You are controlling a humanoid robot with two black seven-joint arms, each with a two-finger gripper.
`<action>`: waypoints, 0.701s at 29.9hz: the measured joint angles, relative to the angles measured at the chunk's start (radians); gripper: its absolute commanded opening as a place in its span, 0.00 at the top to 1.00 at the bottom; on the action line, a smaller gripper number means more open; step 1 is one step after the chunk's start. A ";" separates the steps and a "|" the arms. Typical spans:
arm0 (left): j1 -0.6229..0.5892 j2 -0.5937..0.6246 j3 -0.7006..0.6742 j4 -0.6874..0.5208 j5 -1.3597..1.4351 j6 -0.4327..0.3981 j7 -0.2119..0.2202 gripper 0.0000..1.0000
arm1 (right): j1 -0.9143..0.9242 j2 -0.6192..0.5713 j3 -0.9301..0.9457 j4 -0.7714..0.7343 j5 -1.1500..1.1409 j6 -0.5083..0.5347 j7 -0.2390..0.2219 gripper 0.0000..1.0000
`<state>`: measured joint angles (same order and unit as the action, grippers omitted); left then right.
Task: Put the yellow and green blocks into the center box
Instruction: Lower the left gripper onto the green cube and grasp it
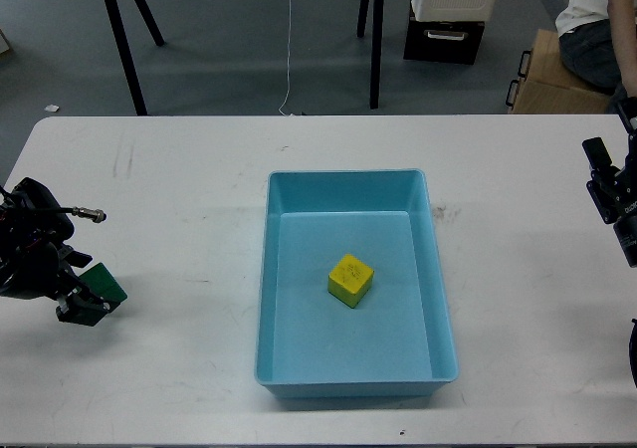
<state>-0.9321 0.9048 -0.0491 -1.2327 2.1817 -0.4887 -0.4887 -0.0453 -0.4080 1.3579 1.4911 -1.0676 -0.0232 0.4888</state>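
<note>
The yellow block (350,280) is seen lying inside the blue box (438,299), on its floor a little right of the middle, apart from every wall. The green block (104,287) is held outside the box, well to its left, clamped in the left pincer (88,299) low over the white counter (179,169) near the left edge. The box is set at the counter's center. The right pincer (603,174) is seen only in part at the right edge — dark, away from the box — and it is open.
</note>
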 measured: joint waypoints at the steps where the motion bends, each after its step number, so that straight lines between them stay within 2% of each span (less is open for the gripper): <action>1: 0.000 -0.005 0.000 0.008 0.000 0.000 0.000 0.21 | -0.001 0.000 0.000 0.000 0.000 0.000 0.000 0.02; 3: 0.001 -0.014 0.000 0.019 0.000 0.000 0.000 0.28 | -0.002 0.000 0.000 0.000 0.000 0.000 0.000 0.02; 11: 0.002 -0.025 0.009 0.027 0.000 0.000 0.000 0.75 | -0.004 0.000 0.001 0.000 0.004 0.000 0.000 0.02; 16: -0.002 -0.020 0.008 0.032 0.000 0.004 0.000 0.86 | -0.006 0.000 0.001 0.000 0.013 0.000 0.000 0.02; 21: -0.031 -0.006 -0.040 0.043 0.000 0.129 0.000 0.88 | -0.020 0.000 0.025 -0.004 0.016 -0.008 0.000 0.02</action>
<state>-0.9632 0.8988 -0.0890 -1.1895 2.1815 -0.3592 -0.4888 -0.0648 -0.4080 1.3824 1.4874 -1.0516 -0.0308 0.4888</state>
